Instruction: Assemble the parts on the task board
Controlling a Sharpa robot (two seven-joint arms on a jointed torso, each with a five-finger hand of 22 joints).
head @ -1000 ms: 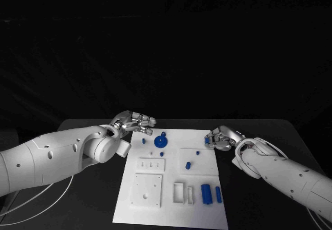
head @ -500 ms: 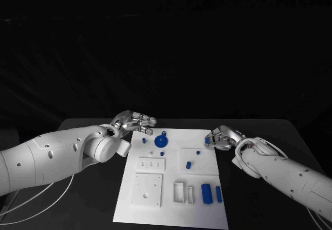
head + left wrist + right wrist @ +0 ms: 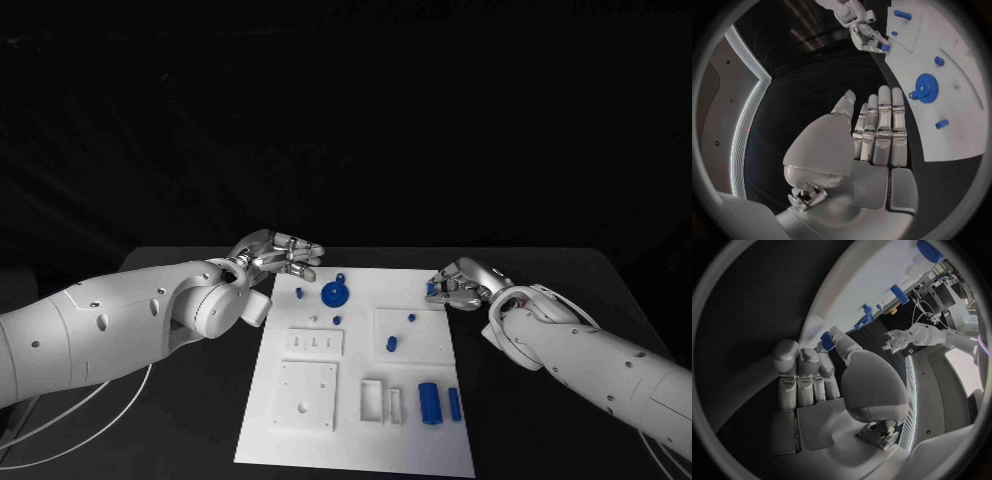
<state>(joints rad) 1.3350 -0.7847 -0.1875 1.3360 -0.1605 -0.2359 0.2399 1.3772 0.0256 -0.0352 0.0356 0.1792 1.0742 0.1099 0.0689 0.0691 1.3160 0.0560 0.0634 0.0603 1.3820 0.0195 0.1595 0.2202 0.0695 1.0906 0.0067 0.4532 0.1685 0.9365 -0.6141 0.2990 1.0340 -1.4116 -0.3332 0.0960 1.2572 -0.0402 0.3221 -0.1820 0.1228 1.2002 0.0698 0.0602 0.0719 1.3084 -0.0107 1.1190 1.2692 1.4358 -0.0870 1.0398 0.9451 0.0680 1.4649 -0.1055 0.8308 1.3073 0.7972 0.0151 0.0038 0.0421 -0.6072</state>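
Left hand: the left hand (image 3: 280, 256) is over the far left corner of the task board (image 3: 361, 440). Its fingers (image 3: 882, 125) are stretched out side by side and it holds nothing.
Right hand: the right hand (image 3: 464, 285) is at the far right edge of the board. Its fingertips pinch a small blue part (image 3: 431, 289) there.
Board: the white board lies flat in the middle of the black surface (image 3: 577, 275), between the two arms.
Gear: a round blue gear (image 3: 335, 294) lies on the far left part of the board, near the left hand but not touching it.
Small pegs: a little blue peg (image 3: 300, 294) sits just left of the gear. Another peg (image 3: 336, 321) sits just nearer than the gear.
Raised plate: a square white plate (image 3: 408, 330) on the right carries a blue stub (image 3: 392, 344) and a blue dot (image 3: 411, 319).
Near parts: two blue cylinders (image 3: 430, 401) lie side by side at the near right, beside a white slotted block (image 3: 374, 399).
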